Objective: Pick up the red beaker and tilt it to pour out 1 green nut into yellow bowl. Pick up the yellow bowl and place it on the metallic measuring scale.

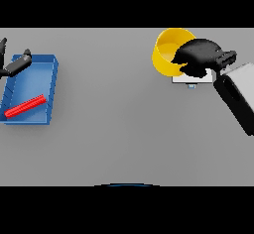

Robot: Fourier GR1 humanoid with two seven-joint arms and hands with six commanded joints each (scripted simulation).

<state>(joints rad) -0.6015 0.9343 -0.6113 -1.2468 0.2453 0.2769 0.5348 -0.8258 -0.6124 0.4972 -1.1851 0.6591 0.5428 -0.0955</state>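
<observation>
The right hand is grasping the yellow bowl by its rim at 1 o'clock, over the scale; this seems the placing step. Next it should lower and release. The left hand is idling at 9 o'clock, fingers unclear, by the blue tray holding the red beaker. The grey table is lying flat.

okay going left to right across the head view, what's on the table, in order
left hand at the tray's corner → blue tray with the red beaker lying in it → yellow bowl → right hand curled on the bowl's rim, over the scale.
</observation>
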